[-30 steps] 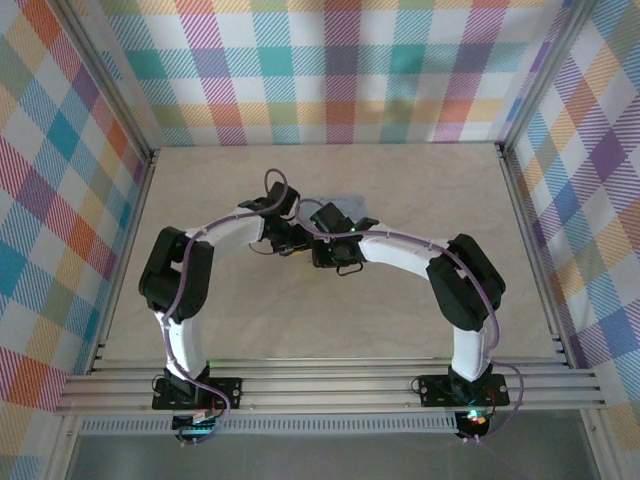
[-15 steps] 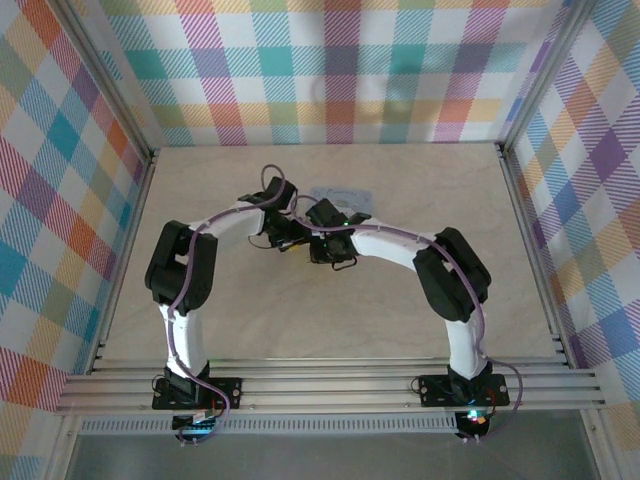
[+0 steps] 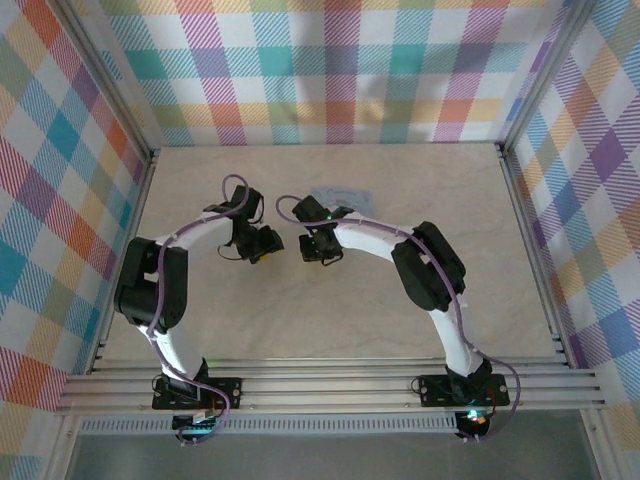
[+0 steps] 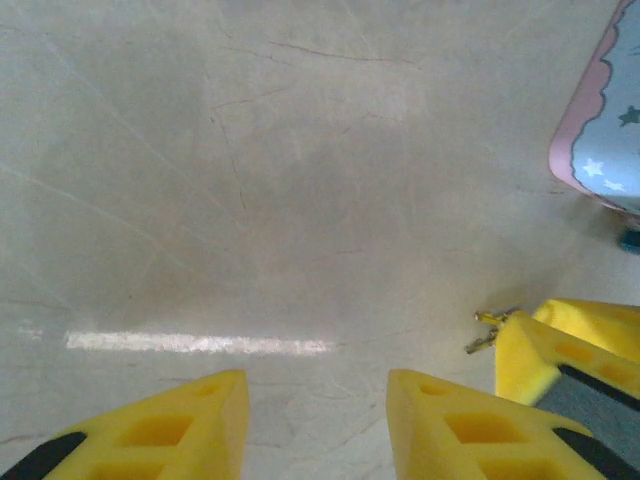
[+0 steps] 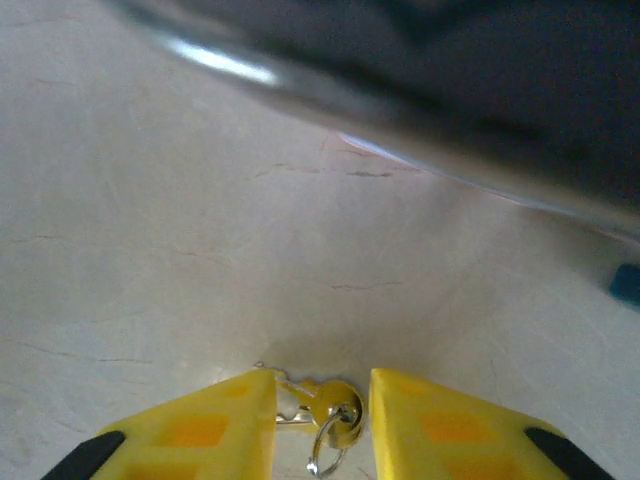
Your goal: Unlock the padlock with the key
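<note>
a: what's the left tool [image 4: 315, 385] doing?

b: its yellow fingers [image 4: 180, 425] are spread, and there's just bare surface [image 4: 250, 180] between them. it holds nothing.

a: and the right tool [image 5: 322, 382]?

b: it's low over the surface. its tips are near the left tool's but apart from them. the key [image 5: 335, 408] sits right between its two yellow fingers, and a small key ring [image 5: 322, 458] hangs off it on the camera side.

a: pinched, then?

b: can't tell. the gap between those fingers is narrow and the key fills most of it, but i can't make out whether the pads press on it. from the left wrist view, the key's tip pokes out past the right tool's fingertip.

a: where's the padlock [image 4: 631, 240]?

b: it's the tiny teal-blue bit at the right edge of both wrist views. it lies on the surface just beside the pale blue tin box [image 4: 610, 130] with the pink rim. the frame cuts it off, so i can't tell how it lies. the key is apart from it.

a: and the tin box, seen from above?

b: it's toward the back of the surface, just beyond the right tool.
</note>
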